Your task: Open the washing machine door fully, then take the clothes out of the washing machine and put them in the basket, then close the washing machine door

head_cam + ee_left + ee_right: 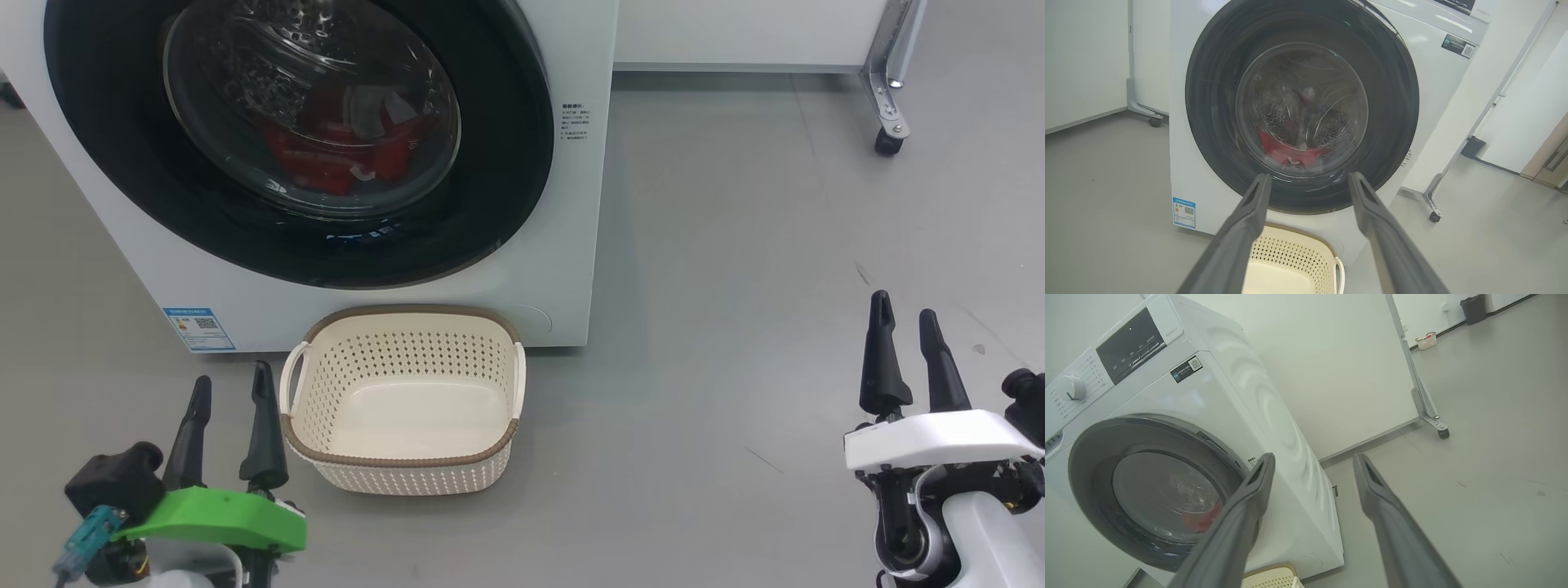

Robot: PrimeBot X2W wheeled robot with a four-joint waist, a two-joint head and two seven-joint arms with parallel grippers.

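White washing machine on the grey floor, its round door shut. Red clothes lie inside, behind the glass. Basket on the floor just before the machine. Left gripper beside the basket, right gripper well apart; both released, fingers spread.
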